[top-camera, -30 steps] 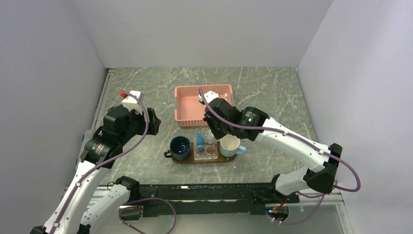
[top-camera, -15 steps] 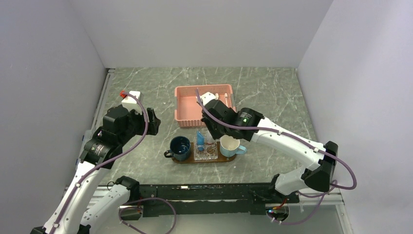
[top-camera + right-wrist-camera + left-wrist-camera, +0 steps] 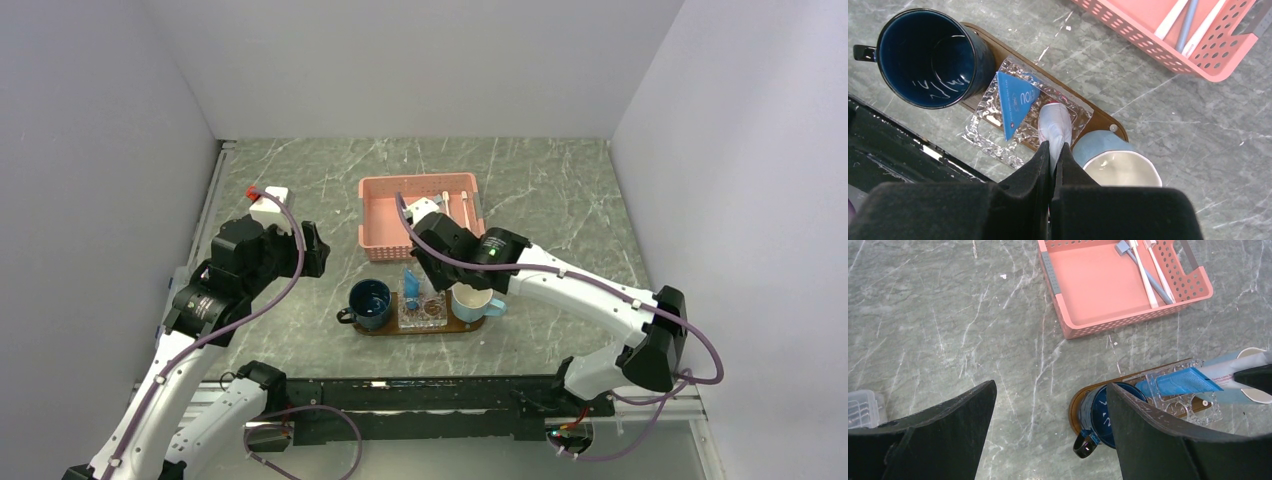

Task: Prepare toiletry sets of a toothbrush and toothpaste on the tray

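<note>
My right gripper is shut on the whitish end of a toothpaste tube and holds it upright over the clear dish on the brown tray. A second, blue toothpaste tube leans in that dish. In the top view the right gripper hangs between the two mugs. Two white toothbrushes lie in the pink basket, with a grey-blue one between them. My left gripper is open and empty, high above the table to the left of the tray.
A dark blue mug stands on the tray's left end and a light blue mug on its right end. The pink basket sits just behind the tray. A small clear box lies at the far left.
My right arm has come down a little with the tube. The left arm has not moved.
</note>
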`<state>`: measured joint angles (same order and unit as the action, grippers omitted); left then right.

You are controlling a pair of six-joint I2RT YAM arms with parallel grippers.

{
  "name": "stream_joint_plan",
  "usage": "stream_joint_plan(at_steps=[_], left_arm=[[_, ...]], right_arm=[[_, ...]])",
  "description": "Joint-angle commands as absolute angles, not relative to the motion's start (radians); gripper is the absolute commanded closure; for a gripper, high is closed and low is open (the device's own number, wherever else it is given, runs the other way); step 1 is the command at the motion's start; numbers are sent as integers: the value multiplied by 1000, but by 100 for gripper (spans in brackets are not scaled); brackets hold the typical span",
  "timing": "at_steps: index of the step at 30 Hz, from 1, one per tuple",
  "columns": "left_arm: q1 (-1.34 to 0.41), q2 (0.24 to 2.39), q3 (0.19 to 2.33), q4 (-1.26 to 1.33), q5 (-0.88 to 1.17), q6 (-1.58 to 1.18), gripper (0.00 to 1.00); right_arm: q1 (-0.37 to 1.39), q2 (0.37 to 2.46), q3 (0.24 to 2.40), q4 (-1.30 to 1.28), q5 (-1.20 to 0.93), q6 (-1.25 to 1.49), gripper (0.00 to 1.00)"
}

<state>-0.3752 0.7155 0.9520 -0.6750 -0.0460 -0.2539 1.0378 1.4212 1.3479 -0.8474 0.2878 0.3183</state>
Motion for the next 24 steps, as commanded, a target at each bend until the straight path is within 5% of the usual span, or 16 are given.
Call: stream_joint_plan(at_steps=[1,24], left_arm=[[-370,705,952,-646,-41,-264,14],[-370,696,950,-647,-40,-264,14]], right_arm=[[1042,1421,1331,-774,318,335,100],[1076,1460,1279,-718,375,365,100]])
